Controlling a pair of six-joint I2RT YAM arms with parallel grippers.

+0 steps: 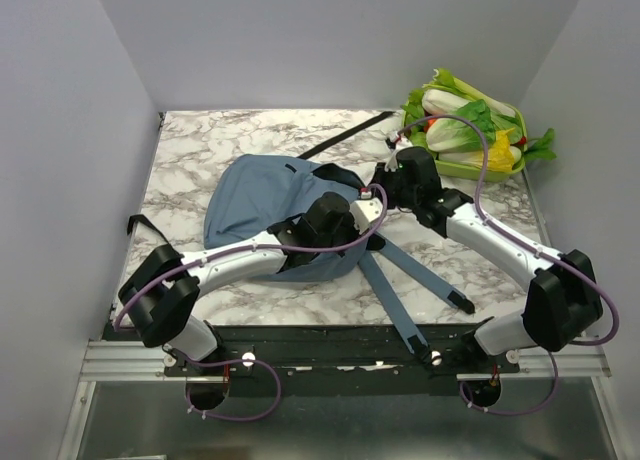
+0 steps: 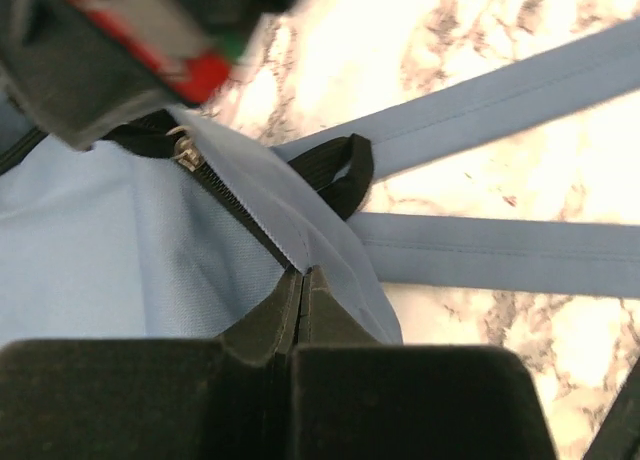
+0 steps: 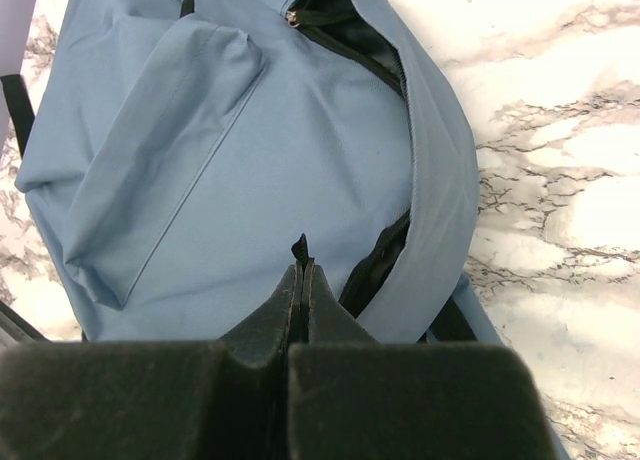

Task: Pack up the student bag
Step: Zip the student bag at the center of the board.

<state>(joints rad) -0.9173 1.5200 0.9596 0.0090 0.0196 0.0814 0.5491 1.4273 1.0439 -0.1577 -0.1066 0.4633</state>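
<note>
The student bag (image 1: 262,192) is a dusty-blue backpack lying flat on the marble table, with two long straps (image 1: 402,315) trailing to the near right. My left gripper (image 2: 303,273) is shut on the bag's blue fabric edge beside the black zipper (image 2: 232,208), near a silver zipper slider (image 2: 183,150). In the top view the left gripper (image 1: 358,230) is at the bag's right end. My right gripper (image 3: 302,265) is shut on a small black zipper pull tab (image 3: 300,246). The zipper opening (image 3: 372,62) gapes, dark inside. The right gripper (image 1: 376,190) is close to the left one.
A green tray (image 1: 512,110) of toy vegetables, bok choy and a yellow item, stands at the far right corner. A black webbing loop (image 2: 347,172) lies by the straps (image 2: 500,252). A black strap (image 1: 340,140) lies behind the bag. Walls close three sides.
</note>
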